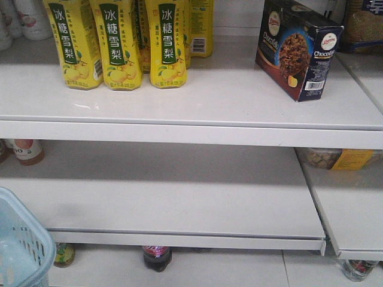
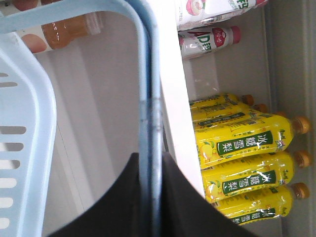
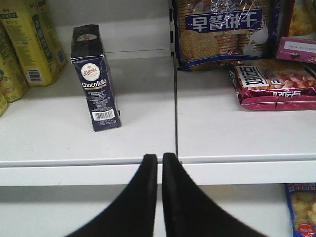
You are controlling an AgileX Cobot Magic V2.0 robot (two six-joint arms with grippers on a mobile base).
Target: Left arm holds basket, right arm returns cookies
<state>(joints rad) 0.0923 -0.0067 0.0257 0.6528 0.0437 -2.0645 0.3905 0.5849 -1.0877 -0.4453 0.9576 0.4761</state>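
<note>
The cookies (image 3: 94,81) stand upright on the upper shelf (image 3: 89,143), ahead of and to the left of the right end effector (image 3: 159,159), well apart from it. The narrow end of the box faces that end effector, showing a round white logo and a white barcode patch; in the front view (image 1: 297,48) its broad face carries the cookie picture. The right end effector is closed and empty, its two black fingers (image 3: 148,170) nearly meeting just below the shelf's front edge.

The left end effector (image 2: 150,195) is clamped on a hoop handle (image 2: 149,113) of the light blue basket (image 2: 24,123); the bar passes between its black fingers (image 2: 111,202), though the exact contact seems partly hidden by the handle itself. The basket's slotted wall lies to the left of that end effector, and its corner (image 1: 21,245) shows low at the left of the front view.

Yellow pear-drink bottles (image 1: 119,42) stand left of the cookies on the same shelf. Beyond the right end effector, to its right, sit a biscuit pack (image 3: 224,32) and a pink snack bag (image 3: 276,84). The lower shelf (image 1: 179,191) lies beneath.
</note>
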